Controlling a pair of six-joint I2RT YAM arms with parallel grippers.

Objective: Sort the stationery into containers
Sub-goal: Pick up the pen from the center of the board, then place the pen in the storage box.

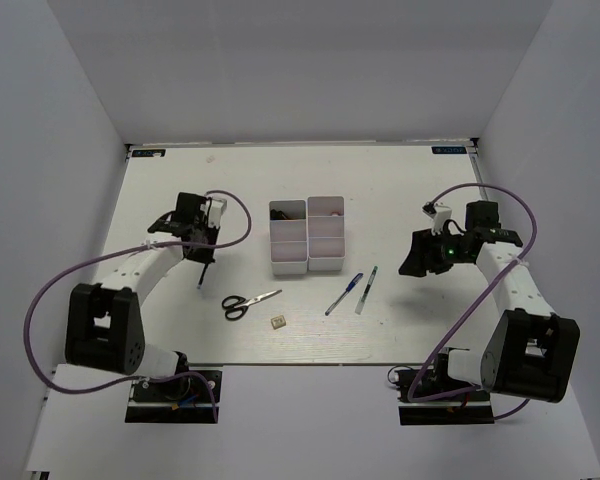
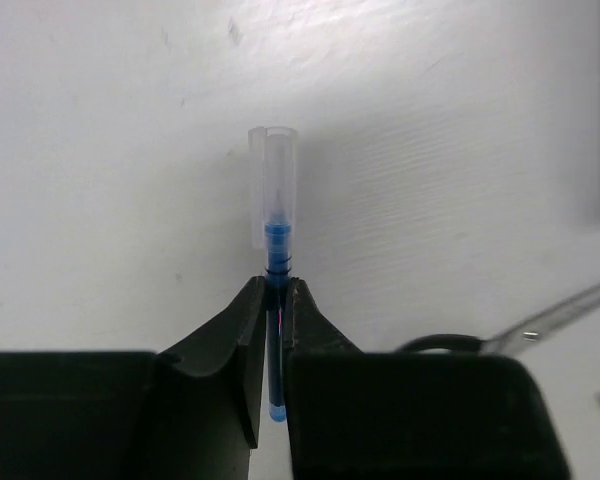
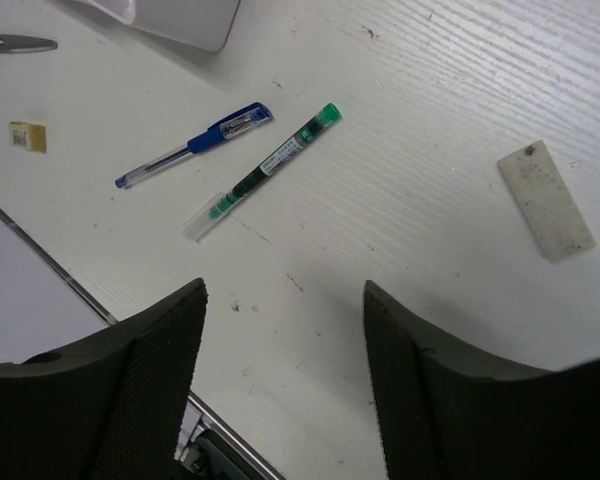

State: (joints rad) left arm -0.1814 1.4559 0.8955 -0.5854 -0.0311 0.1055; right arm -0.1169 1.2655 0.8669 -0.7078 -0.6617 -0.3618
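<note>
My left gripper (image 1: 201, 262) (image 2: 276, 285) is shut on a slim blue pen with a clear cap (image 2: 274, 225), which points down at the table left of the containers. The white bins (image 1: 307, 237) stand at mid table, and something dark lies in the far left compartment (image 1: 287, 212). The black-handled scissors (image 1: 248, 304) and a beige block (image 1: 278, 322) lie in front of the bins. A blue pen (image 1: 344, 293) (image 3: 195, 145) and a dark slim pen (image 1: 366, 290) (image 3: 265, 170) lie to their right. My right gripper (image 1: 417, 258) (image 3: 285, 290) is open and empty above the table, right of both pens. A white eraser (image 3: 545, 200) lies beyond it. No purple marker shows.
The scissors' blade (image 2: 555, 318) and handle loop show at the right of the left wrist view. The table's near edge (image 3: 50, 265) runs well away from my right gripper. White walls enclose the table on three sides.
</note>
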